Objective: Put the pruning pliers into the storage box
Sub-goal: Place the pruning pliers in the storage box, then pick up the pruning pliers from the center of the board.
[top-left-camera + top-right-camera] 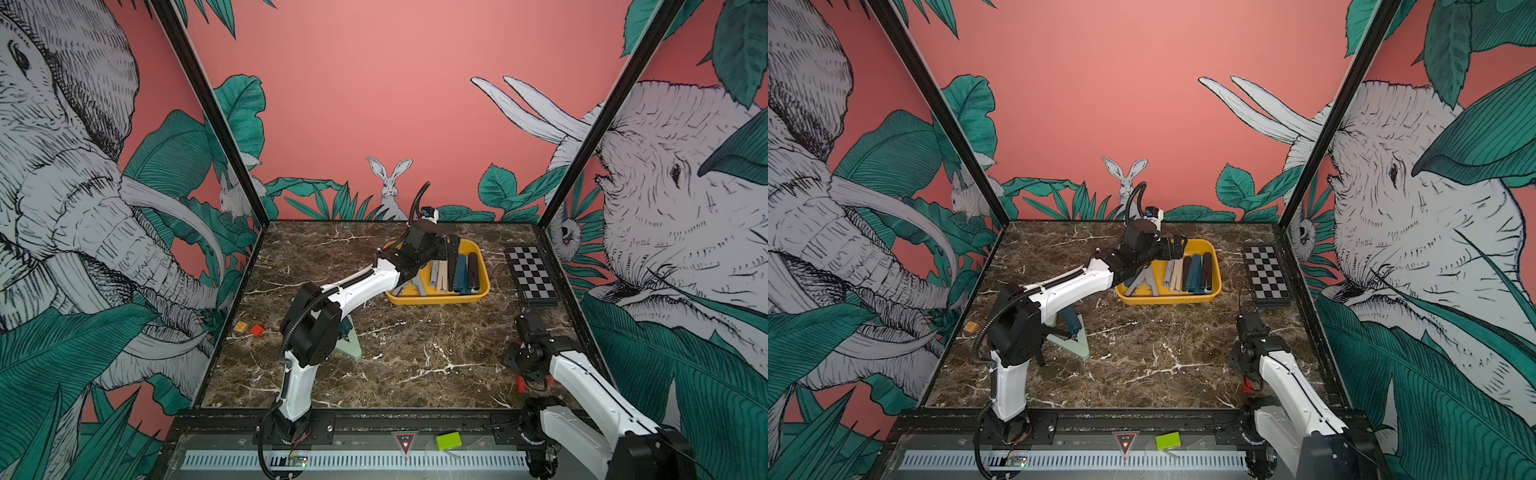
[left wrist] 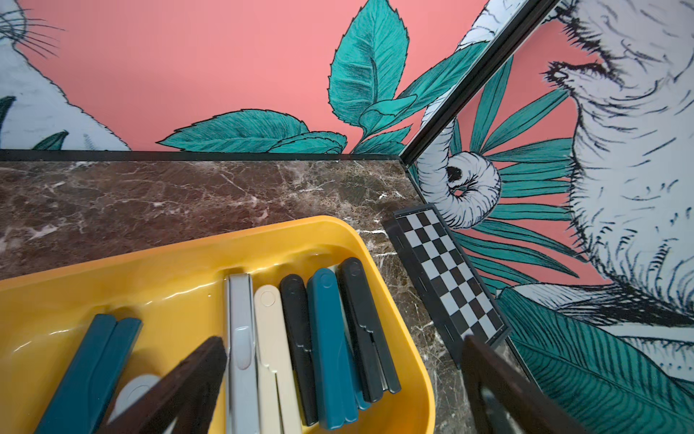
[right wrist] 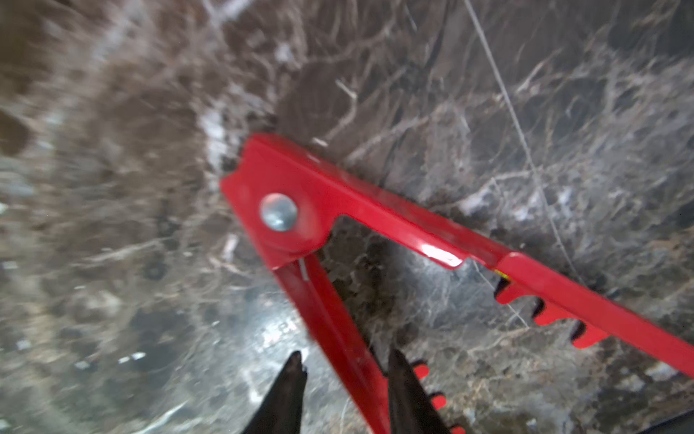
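The yellow storage box [image 1: 436, 299] [image 1: 1167, 300] [image 2: 187, 255] sits at the back of the table and holds several folded pruning pliers: grey [image 2: 240, 338], beige [image 2: 270, 330], black [image 2: 296, 319] and teal [image 2: 330, 338]. My left gripper [image 1: 451, 249] [image 2: 343, 342] hovers over the box, wide open and empty. A mint V-shaped pair [image 1: 351, 349] [image 1: 1075, 347] and a teal pair [image 1: 1071, 322] lie under the left arm's elbow. My right gripper [image 3: 345, 359] straddles one arm of the red pliers [image 3: 338, 210] [image 1: 521, 382] near the front right. A gap still shows beside one finger.
A black-and-white chequered board [image 1: 532, 272] [image 2: 447, 278] lies right of the box, against the right wall. An orange block [image 1: 240, 326] and a red block [image 1: 257, 330] sit by the left wall. A green piece [image 1: 448, 440] rests on the front rail.
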`<state>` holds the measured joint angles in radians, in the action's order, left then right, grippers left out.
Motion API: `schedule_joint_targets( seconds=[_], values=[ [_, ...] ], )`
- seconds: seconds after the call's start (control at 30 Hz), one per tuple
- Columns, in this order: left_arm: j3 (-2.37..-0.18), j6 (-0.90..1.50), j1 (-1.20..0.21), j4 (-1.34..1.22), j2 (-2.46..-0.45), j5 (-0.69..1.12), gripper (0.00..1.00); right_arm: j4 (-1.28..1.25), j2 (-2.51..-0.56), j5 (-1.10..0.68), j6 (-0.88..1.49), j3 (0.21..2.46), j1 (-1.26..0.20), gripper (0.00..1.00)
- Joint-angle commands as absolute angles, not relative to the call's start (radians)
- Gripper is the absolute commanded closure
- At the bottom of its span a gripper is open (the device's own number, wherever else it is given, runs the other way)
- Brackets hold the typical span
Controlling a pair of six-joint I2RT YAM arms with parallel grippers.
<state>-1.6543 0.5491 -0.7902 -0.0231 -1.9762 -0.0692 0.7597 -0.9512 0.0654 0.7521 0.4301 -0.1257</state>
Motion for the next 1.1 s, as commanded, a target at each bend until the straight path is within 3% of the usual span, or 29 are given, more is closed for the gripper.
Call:
schedule_joint_targets(
  seconds=[0.0,0.13,0.23,0.4,0.73,1.07],
  values=[
    [-1.608,0.534,-0.771,-0.067,-1.887,-0.083,0.01,0.709,-0.961,0.084,0.760,0.428,-0.137,0.73],
    [-1.536,0.537,-0.748,-0.081,-1.843,-0.092,0.01,0.679,-0.990,0.093,0.741,0.419,-0.139,0.83],
    [-1.483,0.533,-0.729,-0.087,-1.810,-0.106,0.01,0.603,-1.042,0.053,0.738,0.407,-0.139,0.84],
    [-1.380,0.507,-0.707,-0.071,-1.730,-0.151,0.01,0.563,-1.121,0.038,0.722,0.439,-0.138,1.00],
    [-1.190,0.500,-0.626,-0.022,-1.592,-0.245,0.01,0.594,-0.960,0.064,0.664,0.558,-0.141,1.00],
    [-1.066,0.497,-0.575,0.029,-1.482,-0.313,0.01,0.650,-0.981,0.107,0.632,0.795,-0.233,1.00]
  ],
)
